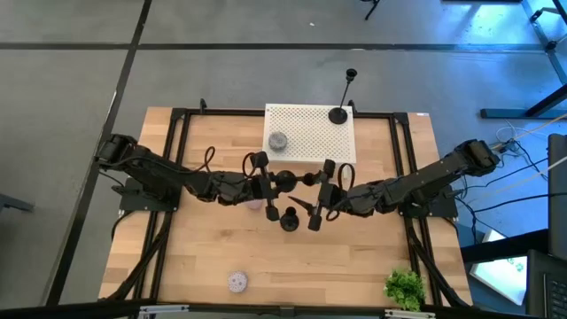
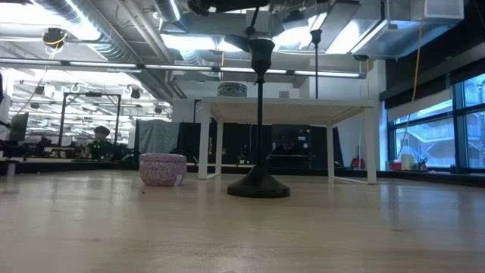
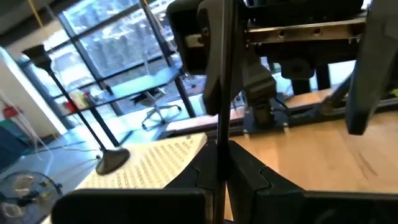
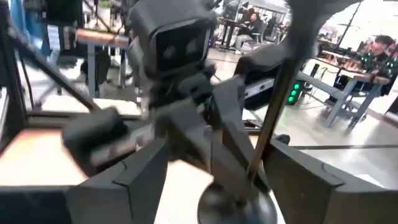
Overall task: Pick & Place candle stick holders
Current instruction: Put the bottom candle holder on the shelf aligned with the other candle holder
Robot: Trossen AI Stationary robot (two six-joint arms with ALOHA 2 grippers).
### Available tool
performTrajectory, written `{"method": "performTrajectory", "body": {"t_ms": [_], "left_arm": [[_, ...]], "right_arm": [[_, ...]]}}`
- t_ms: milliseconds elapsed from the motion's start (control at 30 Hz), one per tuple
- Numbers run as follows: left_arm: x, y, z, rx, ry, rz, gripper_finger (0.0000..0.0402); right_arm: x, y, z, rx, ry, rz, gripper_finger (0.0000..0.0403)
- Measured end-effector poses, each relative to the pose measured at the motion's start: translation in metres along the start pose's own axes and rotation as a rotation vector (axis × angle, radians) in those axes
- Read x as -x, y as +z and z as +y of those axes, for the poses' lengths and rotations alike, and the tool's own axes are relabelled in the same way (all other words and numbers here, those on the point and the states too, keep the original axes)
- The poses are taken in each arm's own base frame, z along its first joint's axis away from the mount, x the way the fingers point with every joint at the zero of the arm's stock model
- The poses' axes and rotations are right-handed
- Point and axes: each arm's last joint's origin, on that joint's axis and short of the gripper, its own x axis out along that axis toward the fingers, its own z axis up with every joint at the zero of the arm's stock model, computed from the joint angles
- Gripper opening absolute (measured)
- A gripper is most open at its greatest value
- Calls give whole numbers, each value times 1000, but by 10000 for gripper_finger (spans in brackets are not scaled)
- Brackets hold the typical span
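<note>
A tall black candle stick holder (image 2: 259,114) stands with its round base (image 1: 289,218) on the table's middle, between my two grippers. My left gripper (image 1: 276,183) is shut on another holder's thin stem, which runs between the fingers in the left wrist view (image 3: 221,93). My right gripper (image 1: 310,193) is open. In the right wrist view (image 4: 217,180) its fingers stand on either side of the same stem (image 4: 273,118) and base (image 4: 236,205); I cannot tell whether they touch. A third holder (image 1: 338,113) stands on the white perforated stand. My left gripper pinches the holder's thin stem (image 3: 221,146) between its two fingers, low down near the round base. The fingers come level from the table's left and lie across the stem. The held holder is tipped over in the air with its base (image 2: 258,186) off the table.
The white perforated stand (image 1: 310,146) sits at the far middle with a grey disc (image 1: 277,140) on it. A pink disc (image 2: 163,168) lies just left of the held holder. Another disc (image 1: 236,282) and a green plant (image 1: 404,288) lie near the front edge.
</note>
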Motion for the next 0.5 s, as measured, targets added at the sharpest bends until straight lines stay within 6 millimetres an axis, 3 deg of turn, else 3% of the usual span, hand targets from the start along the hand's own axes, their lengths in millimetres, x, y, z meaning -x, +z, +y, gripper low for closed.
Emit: {"method": "performTrajectory", "body": {"t_ms": [200,500], "left_arm": [[6,8,10,86,-85,-32,9],[6,6,9,77,-109,-18,9]], "right_arm": [[6,1,0,5,-22,21,268],[37,15,-20,-31,27,81,268]]}}
